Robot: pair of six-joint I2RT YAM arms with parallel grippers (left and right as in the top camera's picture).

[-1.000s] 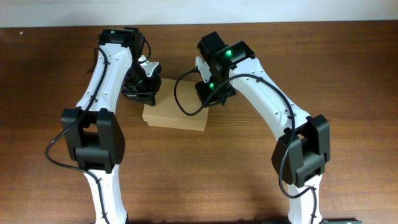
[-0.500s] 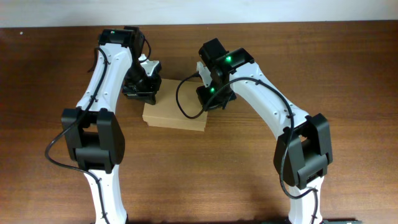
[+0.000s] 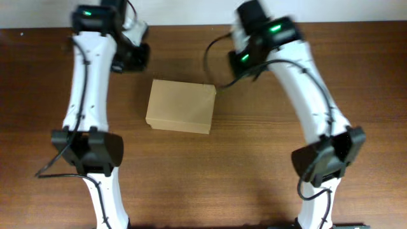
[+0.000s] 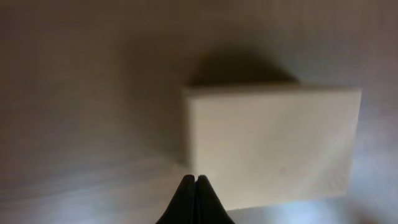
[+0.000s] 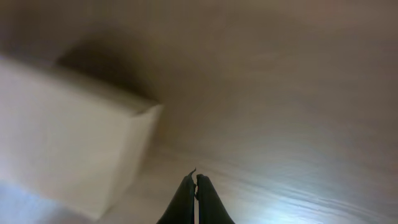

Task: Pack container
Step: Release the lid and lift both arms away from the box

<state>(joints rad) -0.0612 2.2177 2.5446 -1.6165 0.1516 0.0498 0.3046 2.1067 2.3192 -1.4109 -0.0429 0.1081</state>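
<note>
- Both arms have lifted away from the container (image 3: 181, 106) since the earlier overhead frames, where their grippers were down at its upper corners. They now appear blurred in the upper left and upper right of the frame.
- Tan cardboard container lies shut at the centre of the overhead frame, on the brown wooden table (image 3: 356, 76), touched by neither arm.
- Left gripper (image 4: 196, 182): fingers together, holding nothing, hovering over the container's lower left edge in the left wrist view.
- Right gripper (image 5: 196, 177): fingers together, empty, over bare wood, with the container at the left of the right wrist view.
- Lid lies flat, so you cannot see what is inside.
- Packing looks finished, judging by the closed lid. Keep your retreat high and straight so no finger clips the lid, and check the flap sits flush before you stop.
</note>
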